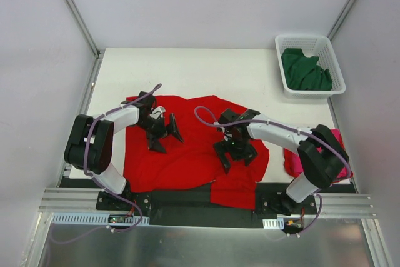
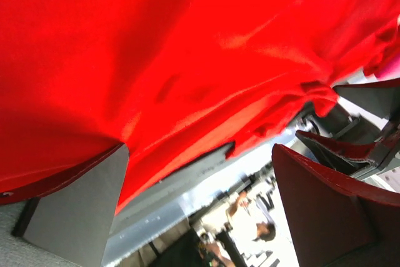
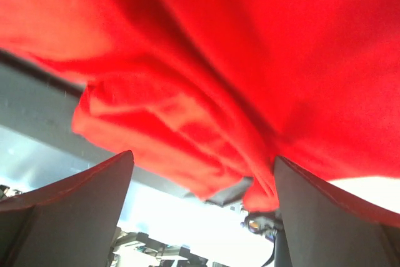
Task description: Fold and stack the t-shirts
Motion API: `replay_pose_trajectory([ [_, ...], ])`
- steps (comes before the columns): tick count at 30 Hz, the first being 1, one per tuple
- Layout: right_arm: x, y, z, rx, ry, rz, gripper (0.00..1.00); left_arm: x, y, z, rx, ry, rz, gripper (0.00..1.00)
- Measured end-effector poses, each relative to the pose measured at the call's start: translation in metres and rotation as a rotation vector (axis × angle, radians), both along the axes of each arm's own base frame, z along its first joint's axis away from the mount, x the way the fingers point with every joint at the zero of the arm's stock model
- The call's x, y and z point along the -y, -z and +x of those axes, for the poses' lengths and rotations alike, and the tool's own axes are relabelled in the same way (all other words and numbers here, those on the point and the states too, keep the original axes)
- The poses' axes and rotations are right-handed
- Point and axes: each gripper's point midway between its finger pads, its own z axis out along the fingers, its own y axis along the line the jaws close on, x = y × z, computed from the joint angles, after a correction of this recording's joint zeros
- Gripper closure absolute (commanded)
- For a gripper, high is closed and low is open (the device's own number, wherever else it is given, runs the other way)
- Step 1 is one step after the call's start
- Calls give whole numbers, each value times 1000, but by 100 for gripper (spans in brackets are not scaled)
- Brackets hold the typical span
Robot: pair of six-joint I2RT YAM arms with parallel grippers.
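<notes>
A: Quick rundown, big to small. Table (image 1: pixel 187 70)?
B: White top. We've got the red shirt (image 1: pixel 187 161) spread over the middle, rumpled, long axis approx left-right. Its near edge hangs past the table onto the black plate (image 1: pixel 181 201) by our bases.
A: Other shirts?
B: Green shirt (image 1: pixel 305 70) is bunched in the basket (image 1: pixel 284 87), far right corner. Pink shirt (image 1: pixel 292 162) is a heap at the right edge, partly behind our right arm, just beside the red one.
A: Grippers?
B: Left gripper (image 1: pixel 165 137) is over the shirt's far-left part, jaws wide, nothing held. Right gripper (image 1: pixel 237 157) is over the near-right part, also wide and empty. Its wrist cam shows a bunched fold between the fingers.
A: Which arm grabs next?
B: We reckon the right, though there's cloth directly under each, one per end of the long axis. Right sits nearer the lumpy bit, so it prob. flattens first.
</notes>
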Motion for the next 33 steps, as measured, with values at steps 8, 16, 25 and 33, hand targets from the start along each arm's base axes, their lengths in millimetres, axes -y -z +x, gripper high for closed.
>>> replay_pose_trajectory([
  [8,26,-21,-21,-12,-11,-62,4,5,-4,-16,-56,14,-65,1],
  [16,30,-49,-6,107,-39,-78,4,1,-25,-18,-11,9,-40,1],
  [25,-27,-28,87,213,-10,-56,4,-42,-60,66,243,-79,339,1],
  [33,-18,26,129,148,23,-174,4,-83,-6,91,130,26,645,1],
])
